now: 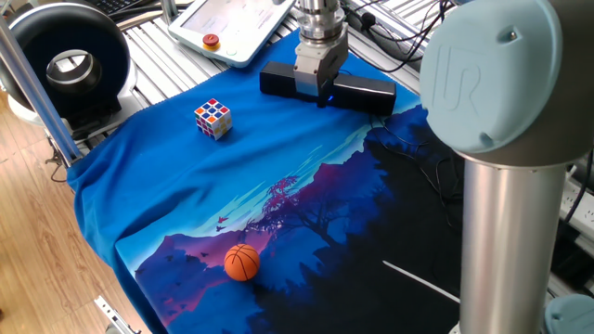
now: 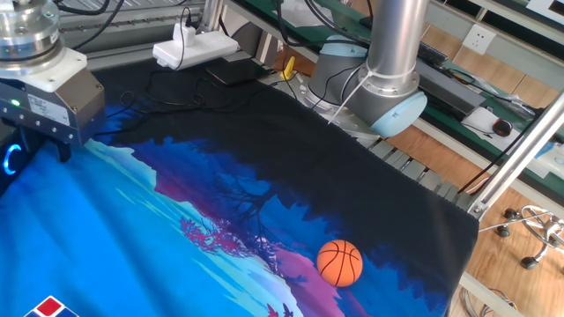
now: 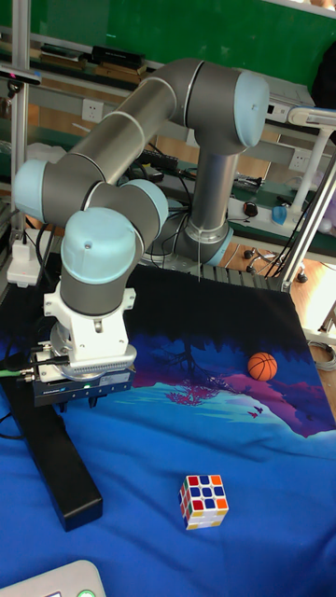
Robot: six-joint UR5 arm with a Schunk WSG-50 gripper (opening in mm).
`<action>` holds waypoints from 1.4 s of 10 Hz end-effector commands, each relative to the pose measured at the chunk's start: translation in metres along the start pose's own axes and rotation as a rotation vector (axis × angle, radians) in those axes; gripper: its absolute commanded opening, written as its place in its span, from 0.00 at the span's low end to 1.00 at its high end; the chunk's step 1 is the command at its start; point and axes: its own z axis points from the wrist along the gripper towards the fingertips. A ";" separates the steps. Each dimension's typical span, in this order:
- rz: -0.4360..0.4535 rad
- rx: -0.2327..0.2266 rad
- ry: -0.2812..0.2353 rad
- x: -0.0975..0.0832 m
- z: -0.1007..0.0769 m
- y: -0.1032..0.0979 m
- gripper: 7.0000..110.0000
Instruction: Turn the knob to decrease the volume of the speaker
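The speaker (image 1: 368, 92) is a long black bar at the far edge of the blue cloth; in the tall fixed view the speaker (image 3: 62, 468) runs toward the camera at the left. My gripper (image 1: 321, 95) points straight down on the speaker's middle, its fingers apart near the knob (image 1: 328, 94), of which only a speck of blue glow shows. From the other side, the gripper (image 2: 42, 148) stands beside a blue arc of the knob (image 2: 11, 159) at the left edge. The gripper (image 3: 79, 403) hides the knob in the tall fixed view.
A Rubik's cube (image 1: 213, 119) lies on the cloth left of the speaker. An orange ball (image 1: 242, 262) sits near the cloth's front edge. A black ring-shaped device (image 1: 65, 60) and a white pendant (image 1: 237, 23) with a red button stand behind. The arm's column (image 1: 510, 232) fills the right side.
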 end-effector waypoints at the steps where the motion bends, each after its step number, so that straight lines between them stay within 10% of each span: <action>1: -0.014 -0.019 -0.039 -0.014 -0.006 0.001 0.36; 14: -0.022 -0.026 -0.065 -0.025 0.002 -0.001 0.36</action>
